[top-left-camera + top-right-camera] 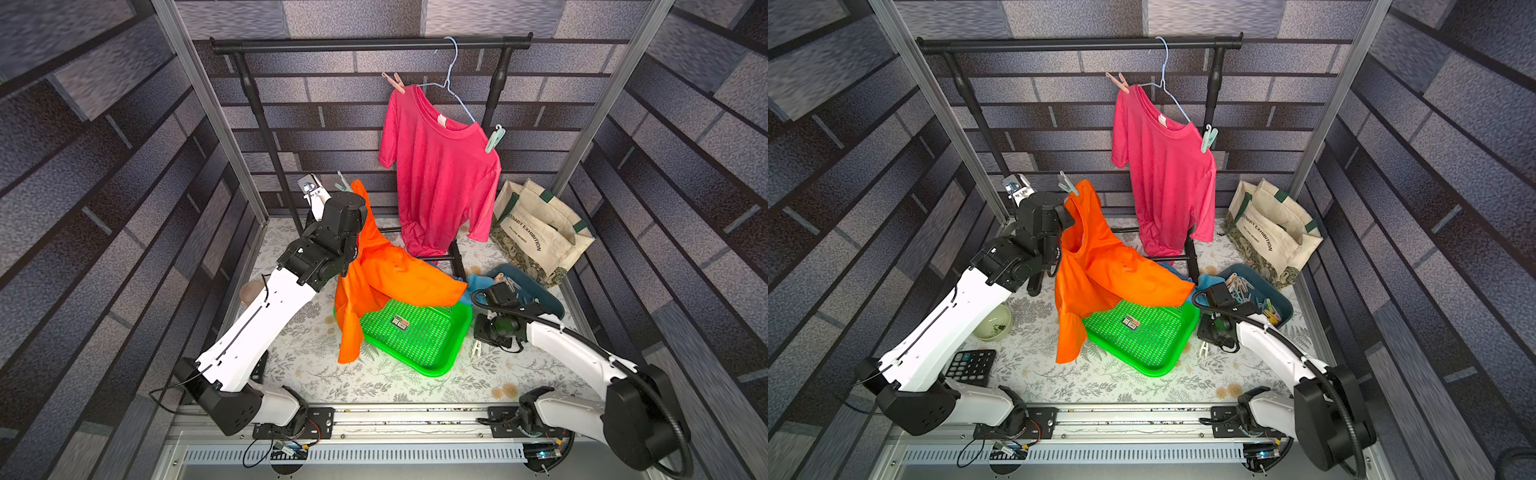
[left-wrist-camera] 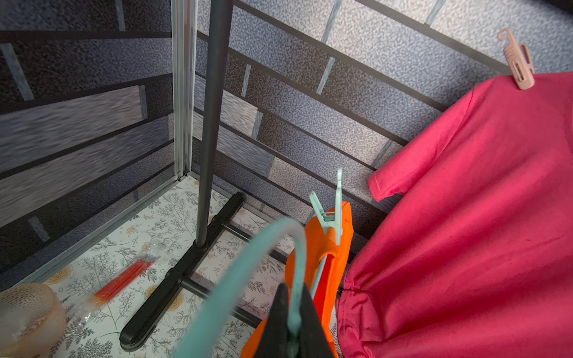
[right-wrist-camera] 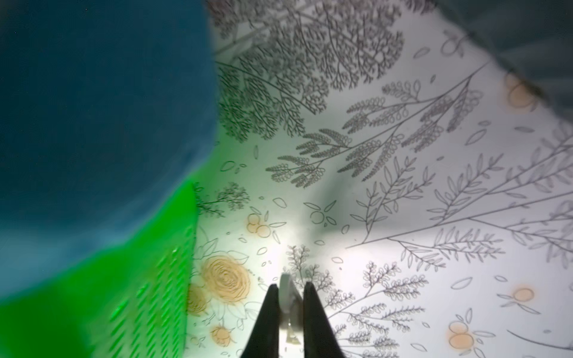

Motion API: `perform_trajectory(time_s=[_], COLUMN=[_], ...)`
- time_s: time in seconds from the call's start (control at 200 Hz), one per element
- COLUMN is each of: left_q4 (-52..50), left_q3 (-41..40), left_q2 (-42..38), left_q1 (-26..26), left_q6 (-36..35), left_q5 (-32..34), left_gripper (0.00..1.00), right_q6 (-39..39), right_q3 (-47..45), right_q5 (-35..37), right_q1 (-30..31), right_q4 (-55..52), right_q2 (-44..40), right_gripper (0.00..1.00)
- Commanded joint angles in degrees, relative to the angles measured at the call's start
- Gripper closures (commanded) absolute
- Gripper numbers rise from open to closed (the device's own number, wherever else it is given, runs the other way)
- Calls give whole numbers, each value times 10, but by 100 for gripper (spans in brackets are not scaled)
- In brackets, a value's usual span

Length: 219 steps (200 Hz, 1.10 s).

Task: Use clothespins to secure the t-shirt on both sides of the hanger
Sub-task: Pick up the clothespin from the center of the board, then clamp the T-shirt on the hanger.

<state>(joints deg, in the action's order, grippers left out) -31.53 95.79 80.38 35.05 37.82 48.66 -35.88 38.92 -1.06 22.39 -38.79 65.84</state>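
Observation:
My left gripper is shut on the teal hanger, which carries the orange t-shirt. The shirt is lifted at the left and drapes down over the green basket. A mint clothespin clamps one shoulder of the shirt and shows in both top views. My right gripper is low over the table beside the basket. Its fingers are closed on a pale clothespin, which hangs below the wrist. Several loose clothespins lie in the dark blue bin behind the right arm.
A pink t-shirt hangs on a light blue hanger from the black rack rail, pegged at both shoulders. The green basket sits mid-table with blue cloth at its edge. A tote bag is back right. A calculator and a bowl are front left.

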Motion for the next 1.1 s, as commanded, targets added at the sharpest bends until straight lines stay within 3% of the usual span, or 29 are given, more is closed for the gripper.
perform_trajectory(time_s=[0.0, 0.205, 0.416, 0.817, 1.092], left_q4=[-26, -50, -87, -167, -203], left_q3=[25, 30, 42, 120, 151], left_q2=[5, 15, 29, 86, 106], left_q1=[-3, -2, -1, 5, 10], left_q6=[47, 107, 181, 218, 245], left_q5=[46, 85, 123, 133, 126], left_gripper=[98, 100, 100, 100, 100], right_q6=[11, 32, 45, 87, 152], right_q3=[41, 100, 153, 216, 266], right_q5=[25, 65, 22, 111, 144], right_q1=[3, 3, 26, 262, 349], right_q4=[-30, -55, 8, 278, 483], right_q2=[-56, -160, -189, -111, -16], right_gripper=[100, 100, 100, 100, 100])
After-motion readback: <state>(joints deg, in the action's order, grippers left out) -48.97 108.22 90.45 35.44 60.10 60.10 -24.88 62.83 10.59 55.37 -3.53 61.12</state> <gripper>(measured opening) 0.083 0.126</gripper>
